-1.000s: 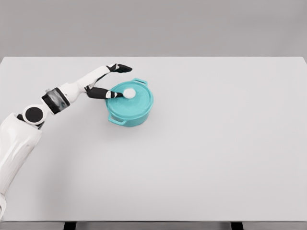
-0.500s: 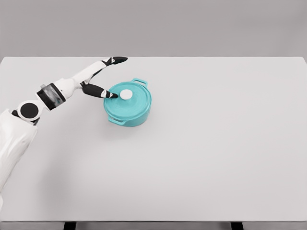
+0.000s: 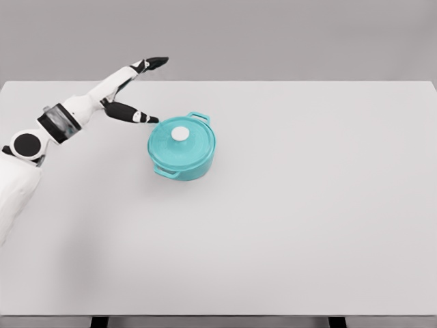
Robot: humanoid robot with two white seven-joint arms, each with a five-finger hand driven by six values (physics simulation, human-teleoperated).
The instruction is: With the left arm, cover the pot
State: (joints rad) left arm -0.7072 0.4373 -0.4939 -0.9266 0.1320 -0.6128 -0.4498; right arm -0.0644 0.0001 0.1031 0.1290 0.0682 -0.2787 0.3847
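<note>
The left hand point(image 3: 133, 92) is seen spread open with nothing held, the fingers point(image 3: 151, 63) stretched up and away and the thumb pointing toward the pot point(image 3: 181, 147). The thumb tip lies just beside the pot's rim; whether it touches cannot be told. Just beyond the thumb tip, on the white bench point(image 3: 307, 205), the teal pot is set, with its lid point(image 3: 183, 140) seated flat on it and the white knob point(image 3: 179, 134) at the centre. Two small handles are seen at the pot's far and near sides. The covering is judged done, and only a clear withdrawal of the arm appears to be called for.
</note>
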